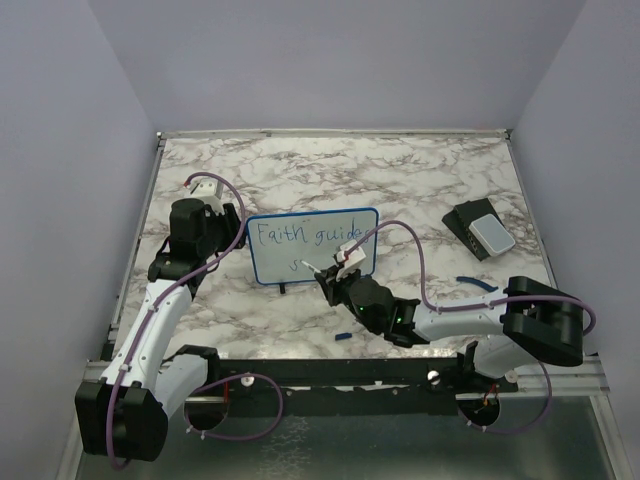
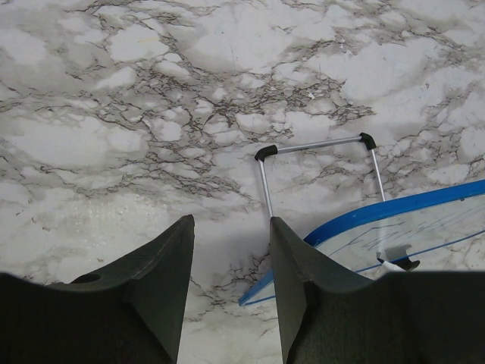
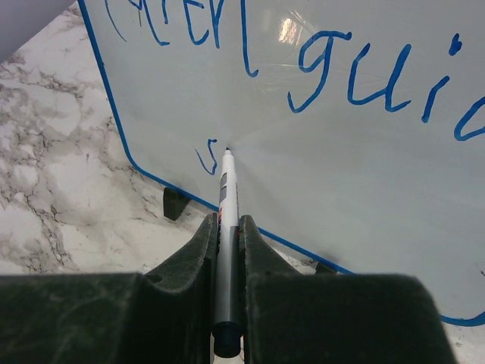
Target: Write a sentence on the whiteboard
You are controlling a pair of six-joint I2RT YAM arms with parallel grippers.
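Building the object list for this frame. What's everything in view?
whiteboard: one, white with a blue frame, standing mid-table
writing: blue, "Faith guide" on the top line, one short stroke below
marker: one, grey, tip on the board beside that stroke
eraser: one, dark block with a pale grey pad, right side of the table
wire stand: one, silver with black corners, behind the board
small blue pieces: two, one right of the board, one near the front edge; too small to identify
table: one, white-grey marble
left gripper: dark, open, empty, by the board's left end
right gripper: dark, shut on the marker
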